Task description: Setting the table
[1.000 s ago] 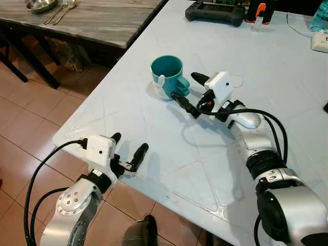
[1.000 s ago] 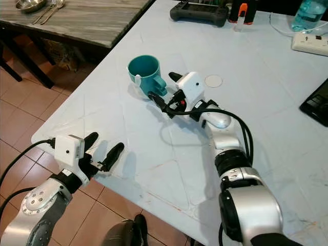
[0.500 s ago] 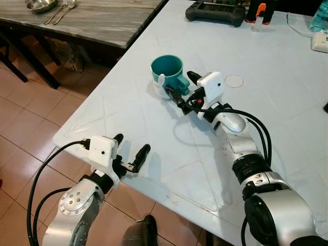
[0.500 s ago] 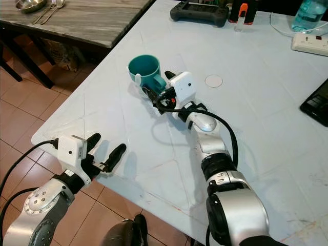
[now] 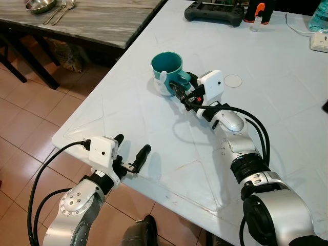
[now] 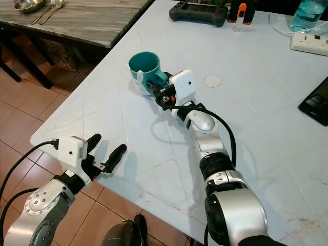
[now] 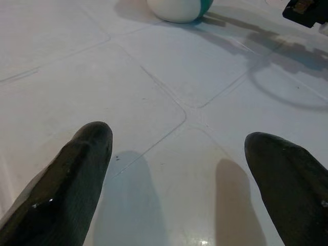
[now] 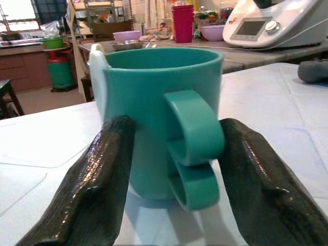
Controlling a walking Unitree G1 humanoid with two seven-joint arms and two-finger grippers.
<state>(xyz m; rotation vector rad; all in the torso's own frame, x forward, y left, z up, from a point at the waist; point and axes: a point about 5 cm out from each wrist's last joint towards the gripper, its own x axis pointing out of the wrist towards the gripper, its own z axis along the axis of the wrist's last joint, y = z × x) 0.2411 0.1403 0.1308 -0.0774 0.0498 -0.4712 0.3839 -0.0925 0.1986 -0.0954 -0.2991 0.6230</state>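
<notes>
A teal mug point(image 5: 166, 66) stands upright on the white table point(image 5: 154, 123), its handle turned toward my right arm. My right gripper point(image 5: 182, 88) is open and reaches in at the mug's handle side. In the right wrist view the mug handle point(image 8: 192, 146) sits between the two black fingers point(image 8: 102, 179), one by the mug's body and one just beyond the handle. My left gripper point(image 5: 133, 144) is open with nothing in it, low over the table's near left edge. In the left wrist view the mug point(image 7: 179, 7) lies far ahead of the left gripper point(image 7: 179, 169).
A dark wooden table point(image 5: 102, 20) at the back left carries a metal bowl point(image 5: 41, 5) and cutlery. A black controller point(image 5: 214, 11), a white round disc point(image 5: 233, 80) and a power strip point(image 5: 319, 41) lie on the far side. Tiled floor lies to the left.
My right gripper has moved forward to the mug, and its fingers now straddle the handle. The left arm has hardly moved.
</notes>
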